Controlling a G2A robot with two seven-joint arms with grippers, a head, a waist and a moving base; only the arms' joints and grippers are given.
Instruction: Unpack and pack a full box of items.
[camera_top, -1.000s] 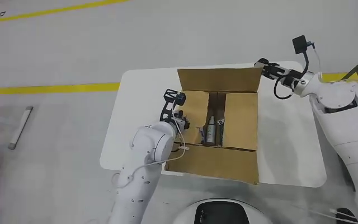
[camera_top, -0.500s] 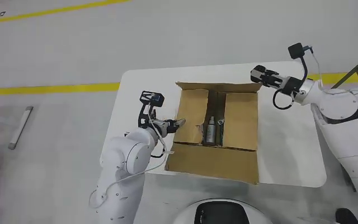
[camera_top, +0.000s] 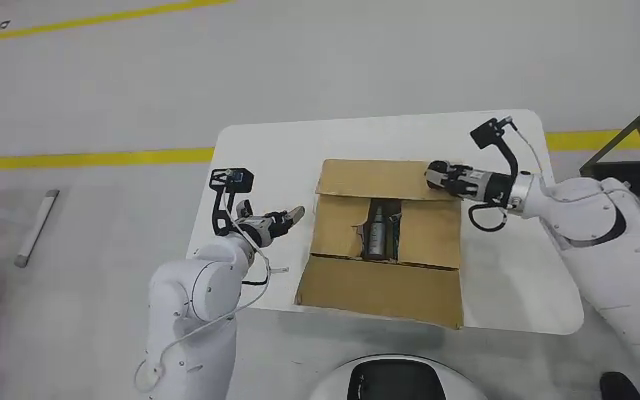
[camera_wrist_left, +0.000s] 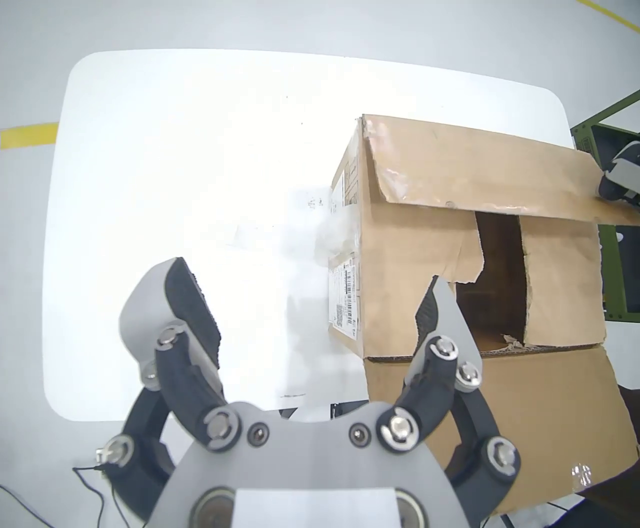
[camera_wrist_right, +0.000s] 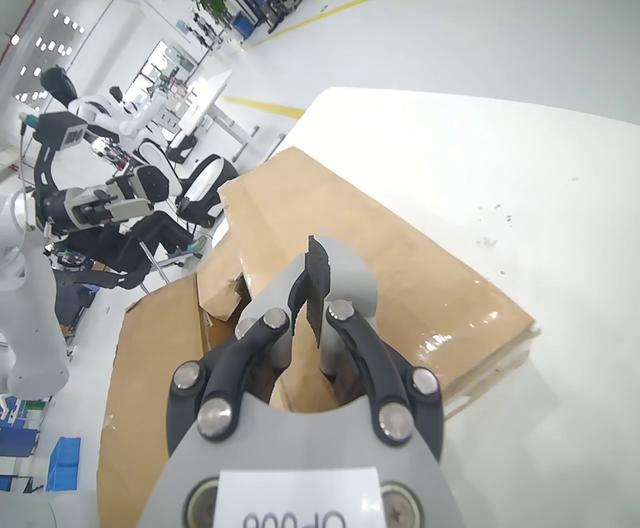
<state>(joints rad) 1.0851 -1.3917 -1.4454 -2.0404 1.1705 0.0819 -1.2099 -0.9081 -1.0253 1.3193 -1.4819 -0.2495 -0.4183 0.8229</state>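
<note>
The white worktop (camera_top: 250, 170) holds a big cardboard box (camera_top: 430, 225) by the edge nearest me. I think its flaps are light, thin and bendy, best held by an edge. My right hand (camera_top: 436, 176), pressed together, rests on the far flap (camera_top: 375, 178). My left hand (camera_top: 291, 216) is spread wide beside the box. A small bottle (camera_top: 377, 230) sits inside.

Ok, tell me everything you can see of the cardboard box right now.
The cardboard box is brown corrugated board, standing on the white table. Its near flap lies folded outward; its far flap slants half-closed, with the right gripper, jaws shut, against its end. Two inner flaps are folded in, one torn-edged, leaving a gap that shows a bottle inside. Printed labels sit on one side wall.
</note>
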